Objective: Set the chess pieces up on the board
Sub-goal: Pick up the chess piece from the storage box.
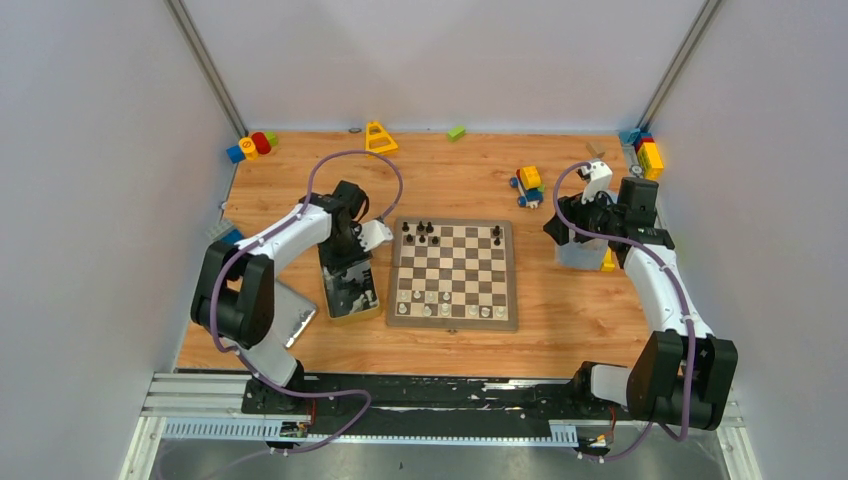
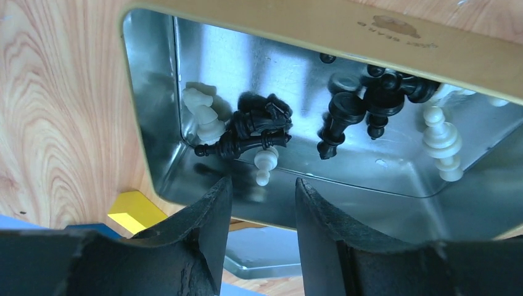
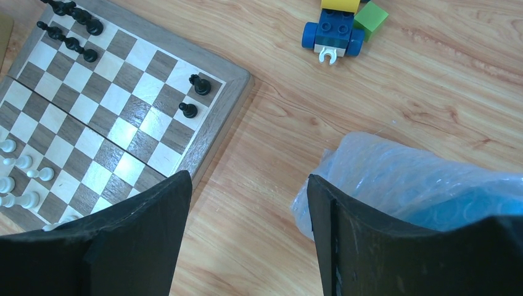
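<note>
The board (image 1: 452, 324) lies mid-table with a few black chess pieces (image 1: 420, 232) on its far rows and white ones (image 1: 440, 303) on its near rows. Left of it stands an open metal tin (image 1: 349, 290). My left gripper (image 1: 350, 262) hangs over the tin. In the left wrist view its jaws (image 2: 262, 182) stand partly apart with nothing between them, just above a lying white pawn (image 2: 265, 163) beside a heap of black pieces (image 2: 259, 123). My right gripper (image 1: 556, 228) hovers open and empty (image 3: 248, 177) over bare wood right of the board's corner (image 3: 213, 129).
The tin's flat lid (image 1: 290, 310) lies near the left arm. A crumpled blue bubble-wrap bag (image 3: 425, 179) sits right under my right gripper. Toy blocks stand behind: a yellow triangular frame, a green block (image 1: 456, 131), a block car (image 1: 528, 186), and corner piles (image 1: 252, 146).
</note>
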{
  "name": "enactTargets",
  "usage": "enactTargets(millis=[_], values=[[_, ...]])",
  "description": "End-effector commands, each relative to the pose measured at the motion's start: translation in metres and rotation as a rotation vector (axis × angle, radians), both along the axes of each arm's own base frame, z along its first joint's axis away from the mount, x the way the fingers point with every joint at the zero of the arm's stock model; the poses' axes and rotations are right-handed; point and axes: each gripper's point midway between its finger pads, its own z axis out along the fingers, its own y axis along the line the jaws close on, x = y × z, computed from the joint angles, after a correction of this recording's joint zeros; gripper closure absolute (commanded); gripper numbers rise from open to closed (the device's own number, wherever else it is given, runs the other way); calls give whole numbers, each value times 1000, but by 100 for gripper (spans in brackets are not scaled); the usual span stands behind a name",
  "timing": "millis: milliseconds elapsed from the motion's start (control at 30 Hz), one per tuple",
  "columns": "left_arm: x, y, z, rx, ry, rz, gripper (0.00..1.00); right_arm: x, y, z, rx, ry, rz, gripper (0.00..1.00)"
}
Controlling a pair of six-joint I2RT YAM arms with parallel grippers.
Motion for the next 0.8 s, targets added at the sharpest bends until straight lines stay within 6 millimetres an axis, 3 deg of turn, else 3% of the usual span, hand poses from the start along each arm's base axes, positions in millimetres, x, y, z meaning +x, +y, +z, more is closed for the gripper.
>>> enactTargets(millis=[0, 300, 767], values=[[9, 9, -6, 41, -16, -20, 51, 7, 2, 17, 1, -52, 27, 30], [4, 20, -21, 95, 34, -36, 59, 6, 2, 15, 0, -45, 31, 30], [-4, 24, -28, 105, 78, -39, 69, 7, 2, 12, -2, -38, 31, 30]])
